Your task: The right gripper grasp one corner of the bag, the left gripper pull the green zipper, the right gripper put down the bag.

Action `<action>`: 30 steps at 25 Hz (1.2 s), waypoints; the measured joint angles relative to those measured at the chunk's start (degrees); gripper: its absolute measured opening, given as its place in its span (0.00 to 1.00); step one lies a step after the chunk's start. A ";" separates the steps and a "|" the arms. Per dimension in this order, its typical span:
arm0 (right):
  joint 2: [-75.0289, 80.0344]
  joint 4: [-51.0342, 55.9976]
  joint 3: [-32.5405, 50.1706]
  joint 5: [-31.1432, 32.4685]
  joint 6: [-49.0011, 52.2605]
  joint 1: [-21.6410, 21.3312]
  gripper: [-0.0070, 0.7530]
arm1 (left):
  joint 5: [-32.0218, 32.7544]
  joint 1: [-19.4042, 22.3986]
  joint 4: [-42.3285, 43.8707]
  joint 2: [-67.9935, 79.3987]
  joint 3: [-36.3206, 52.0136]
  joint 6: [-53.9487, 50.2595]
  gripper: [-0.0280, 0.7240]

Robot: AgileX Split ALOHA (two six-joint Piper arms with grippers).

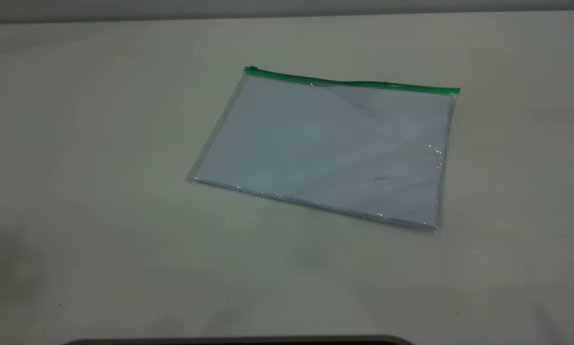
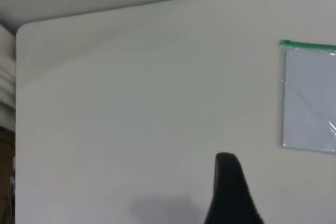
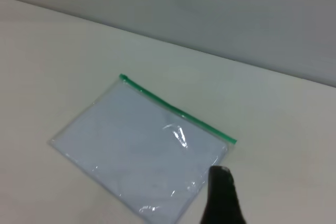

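Note:
The bag (image 1: 330,148) lies flat on the table, clear plastic with pale sheets inside. The green zipper (image 1: 354,82) runs along its far long edge, with the small slider tab (image 1: 252,69) at the left end. Neither gripper shows in the exterior view. In the left wrist view, the left gripper (image 2: 231,192) is a black shape over bare table, well apart from the bag (image 2: 312,98) and its zipper (image 2: 310,45). In the right wrist view, the right gripper (image 3: 223,198) hovers high above the table, well short of the bag.
The pale table (image 1: 76,191) stretches around the bag on all sides. Its far edge meets a grey wall. A dark curved rim (image 1: 239,341) shows at the front edge of the exterior view. The table's rounded corner (image 2: 21,27) shows in the left wrist view.

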 joint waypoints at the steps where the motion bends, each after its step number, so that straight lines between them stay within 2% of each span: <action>1: -1.83 0.15 1.78 0.31 0.00 0.00 0.78 | 0.00 0.00 0.00 -1.70 1.91 -0.13 0.78; 11: -17.25 0.15 18.93 3.03 0.00 0.00 0.77 | 0.00 0.00 -1.25 -28.89 29.80 -0.25 0.78; 17: -23.00 0.15 23.42 3.30 1.22 0.00 0.77 | 0.00 0.00 -3.51 -44.94 43.09 1.93 0.78; 25: -26.80 0.15 24.31 4.70 1.53 0.00 0.77 | -0.05 0.00 -4.91 -55.35 53.12 2.00 0.78; 30: -28.82 -1.32 24.31 7.38 1.53 0.00 0.77 | -0.31 0.00 -5.01 -55.47 54.00 2.00 0.78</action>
